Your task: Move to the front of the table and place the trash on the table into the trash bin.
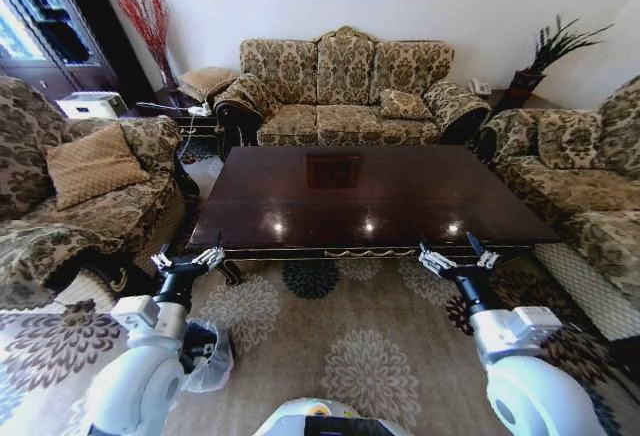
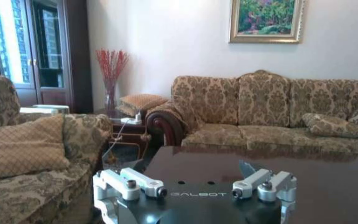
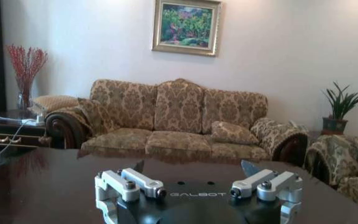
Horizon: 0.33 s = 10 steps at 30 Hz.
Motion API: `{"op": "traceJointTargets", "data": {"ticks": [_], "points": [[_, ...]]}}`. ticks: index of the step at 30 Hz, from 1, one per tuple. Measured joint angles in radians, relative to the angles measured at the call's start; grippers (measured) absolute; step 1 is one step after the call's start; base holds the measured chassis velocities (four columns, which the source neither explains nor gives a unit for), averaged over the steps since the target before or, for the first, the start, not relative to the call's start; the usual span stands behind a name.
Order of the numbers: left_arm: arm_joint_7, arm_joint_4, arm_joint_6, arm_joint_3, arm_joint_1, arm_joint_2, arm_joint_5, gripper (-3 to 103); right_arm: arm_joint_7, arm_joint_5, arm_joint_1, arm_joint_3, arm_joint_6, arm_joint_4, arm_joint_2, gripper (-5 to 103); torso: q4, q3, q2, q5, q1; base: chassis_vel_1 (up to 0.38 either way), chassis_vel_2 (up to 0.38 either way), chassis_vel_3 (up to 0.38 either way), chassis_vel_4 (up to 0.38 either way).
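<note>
The large rectangular desk with its glossy dark mahogany top and gold-trimmed apron stands squarely ahead of the robot, its long axis running left to right, and its near edge lies just beyond both grippers. No paper scraps, wrappers or bottle can be seen on the polished top; it carries reflections alone.

The small round trash bin, black inside and lined with a translucent white plastic bag, sits on the patterned carpet off the desk's near left corner, beside the left arm and behind its gripper. By position the left arm is much the nearer to it; the right arm is well apart, across the robot's front.

The left gripper hangs before the near left corner with its jaws released and spread, nothing between them. The right gripper hangs before the right part of the near edge, jaws likewise spread and empty.

Floral brown sofas ring the desk on its far, left and right sides, so the near edge looks like the open approach.
</note>
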Motion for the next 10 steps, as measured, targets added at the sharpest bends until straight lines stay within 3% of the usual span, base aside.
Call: {"op": "traceJointTargets", "data": {"ticks": [4,10], "points": [[0.002,-0.003,-0.003,0.0,0.004,-0.003,0.005,100,-0.001,-0.002,0.001,-0.006,0.0,-0.001,-0.001,100,0.0001,0.0,0.0,0.0002,0.0,-0.077,-0.107,0.083,0.098],[0.005,-0.004,-0.011,0.001,0.019,-0.023,0.013,100,-0.001,-0.002,0.017,-0.023,0.001,-0.008,-0.02,100,0.0,0.0,0.0,0.0002,0.0,-0.194,-0.212,0.214,0.188]]}}
